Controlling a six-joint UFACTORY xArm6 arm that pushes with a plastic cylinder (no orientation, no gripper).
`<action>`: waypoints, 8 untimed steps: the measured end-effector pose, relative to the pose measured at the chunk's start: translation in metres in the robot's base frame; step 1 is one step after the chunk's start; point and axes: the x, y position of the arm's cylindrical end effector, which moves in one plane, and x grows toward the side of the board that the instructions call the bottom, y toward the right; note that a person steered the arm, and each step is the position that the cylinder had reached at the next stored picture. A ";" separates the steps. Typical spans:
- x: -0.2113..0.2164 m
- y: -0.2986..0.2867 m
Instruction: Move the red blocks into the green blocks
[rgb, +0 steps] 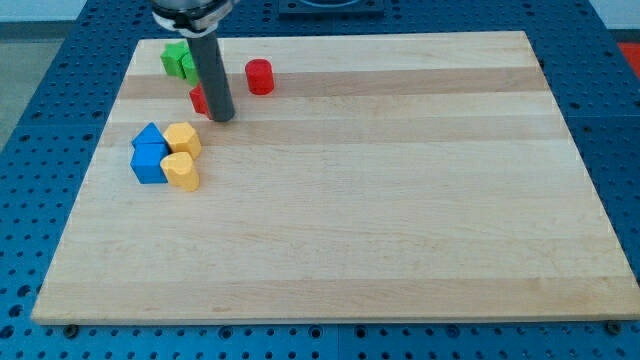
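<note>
My tip (221, 118) rests on the board near the view's top left. A red block (200, 100) sits just left of the tip, partly hidden behind the rod, touching or nearly touching it. A red cylinder (259, 76) stands up and to the right of the tip, apart from it. The green blocks (177, 59) sit near the top-left corner, partly hidden by the rod, a short way above the hidden red block.
Two blue blocks (149, 154) and two yellow blocks (182, 156) cluster below and left of the tip. The wooden board (400, 200) lies on a blue perforated table; its top-left edge is close to the green blocks.
</note>
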 end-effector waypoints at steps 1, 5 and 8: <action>-0.004 -0.016; -0.029 -0.056; -0.042 -0.062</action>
